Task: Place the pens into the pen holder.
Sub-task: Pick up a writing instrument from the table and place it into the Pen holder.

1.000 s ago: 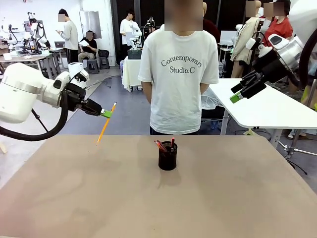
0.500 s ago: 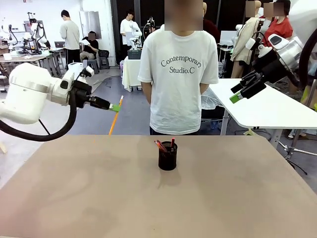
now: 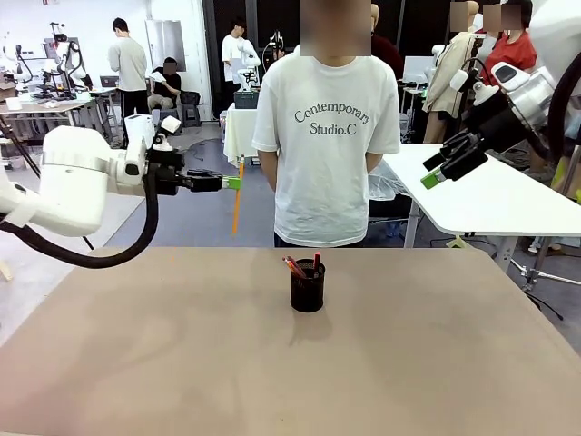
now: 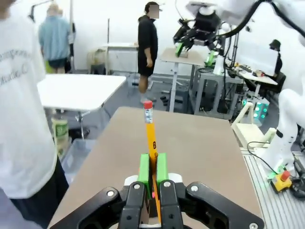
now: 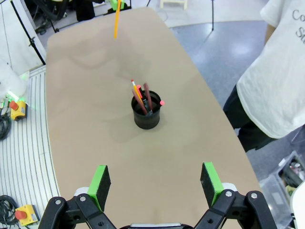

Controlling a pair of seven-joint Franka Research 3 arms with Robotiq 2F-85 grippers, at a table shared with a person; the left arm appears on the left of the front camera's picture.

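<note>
Tan and bare, the worktop [image 3: 136, 363] is stretching across to a person in a white printed T-shirt [image 3: 329, 127] who is standing at its far edge, hands behind the back. Beyond, I am seeing a busy lab with white tables and other people. The black mesh pen holder [image 3: 308, 286] is sitting near the worktop's middle, and red and dark pens [image 3: 295, 266] are poking out of it. From my right wrist camera I am counting about four pens in it, though their tips are overlapping and hard to separate. My left pincer [image 3: 233, 183] is hanging above the worktop's far left part, pressed together on a yellow-orange pencil [image 3: 236, 207], which is pointing nearly straight down, well clear of the surface and left of the holder. In my left wrist camera its eraser end is showing above the green pads. My right pincer [image 3: 435, 174] is waiting high at the right, spread wide and gripping nothing.
</note>
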